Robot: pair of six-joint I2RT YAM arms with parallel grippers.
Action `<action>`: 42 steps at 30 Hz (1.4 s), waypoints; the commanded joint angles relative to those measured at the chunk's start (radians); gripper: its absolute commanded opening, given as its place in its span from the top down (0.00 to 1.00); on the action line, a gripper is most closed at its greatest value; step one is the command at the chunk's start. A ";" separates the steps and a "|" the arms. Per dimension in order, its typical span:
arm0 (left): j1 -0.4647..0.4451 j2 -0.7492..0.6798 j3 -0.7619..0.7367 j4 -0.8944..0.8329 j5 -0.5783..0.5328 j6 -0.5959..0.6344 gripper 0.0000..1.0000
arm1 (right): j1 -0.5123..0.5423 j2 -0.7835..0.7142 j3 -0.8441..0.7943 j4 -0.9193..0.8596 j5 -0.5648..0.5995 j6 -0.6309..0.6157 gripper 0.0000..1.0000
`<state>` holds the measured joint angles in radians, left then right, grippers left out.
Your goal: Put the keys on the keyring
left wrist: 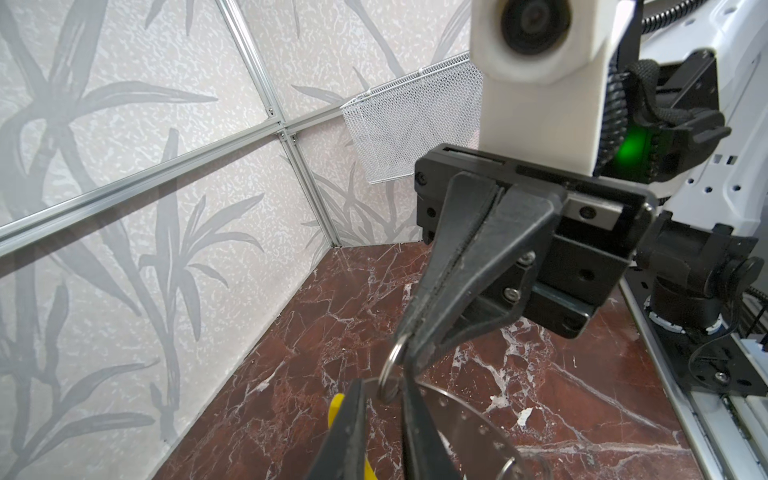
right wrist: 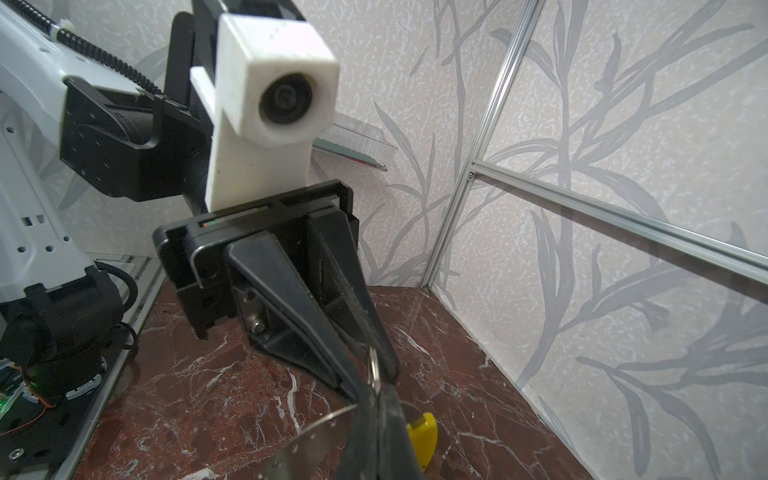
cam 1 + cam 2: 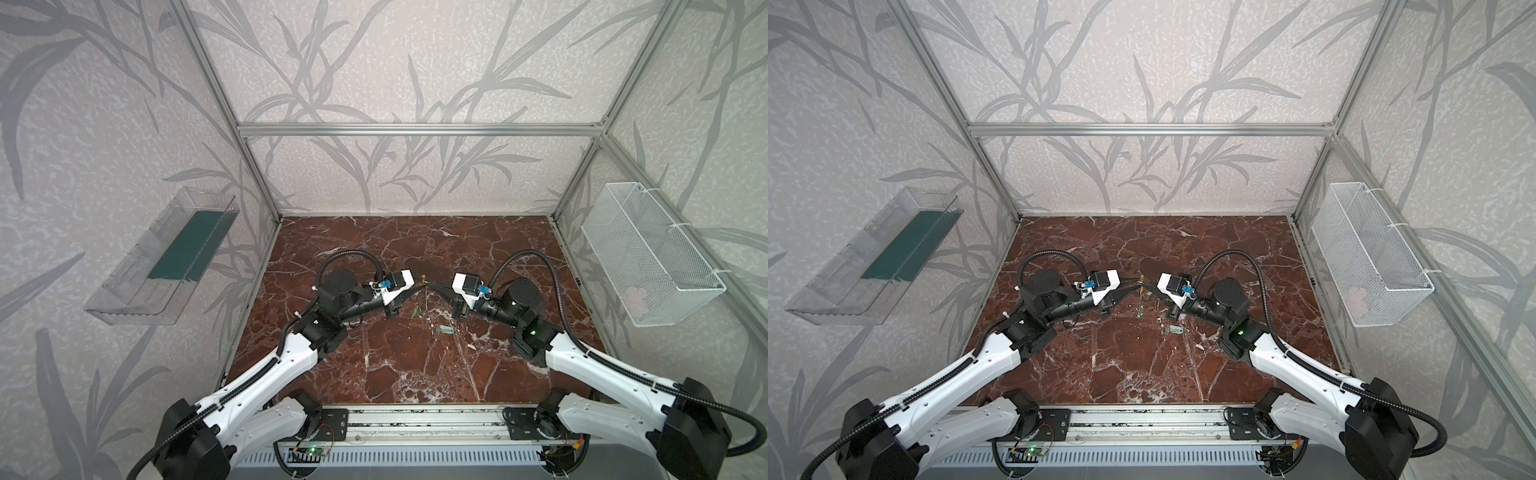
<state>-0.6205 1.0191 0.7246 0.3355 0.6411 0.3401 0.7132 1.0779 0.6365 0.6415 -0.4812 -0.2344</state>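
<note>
Robot lab cell: aluminium frame (image 3: 419,129), leaf-print panels (image 3: 374,62) (marble-look tabletop (image 3: 415,365)).

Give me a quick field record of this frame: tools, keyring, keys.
left tool: jaws slightly apart around the small ring; grip unclear
right tool: shut, pinching the small ring
keyring: between both tools, yellow part showing
loose key: lying flat, apart from the keyring
second key: near the keyring's lower end; threaded or not, unclear
</note>
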 commanded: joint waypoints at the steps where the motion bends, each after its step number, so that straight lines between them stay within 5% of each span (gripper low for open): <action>1: 0.003 0.008 0.029 0.039 0.043 -0.006 0.87 | -0.004 0.008 -0.004 0.054 -0.020 0.011 1.00; 8: 0.003 0.025 0.078 -0.010 0.077 0.022 1.00 | -0.004 0.021 0.002 0.023 -0.015 0.016 0.99; 13: 0.001 0.037 0.180 -0.311 0.026 0.202 1.00 | -0.014 -0.042 0.020 -0.137 0.134 -0.083 0.73; 17: -0.008 0.063 0.284 -0.554 -0.052 0.374 1.00 | -0.012 -0.078 0.113 -0.417 0.206 -0.216 0.67; 23: -0.028 0.124 0.406 -0.749 -0.155 0.523 1.00 | -0.011 -0.111 0.111 -0.424 0.169 -0.243 0.66; 42: -0.066 0.133 0.409 -0.648 -0.138 0.442 1.00 | -0.010 -0.086 0.063 -0.303 0.113 -0.181 0.72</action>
<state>-0.6807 1.1725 1.1431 -0.3424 0.4770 0.7925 0.6994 1.0073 0.7040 0.2939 -0.3603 -0.4297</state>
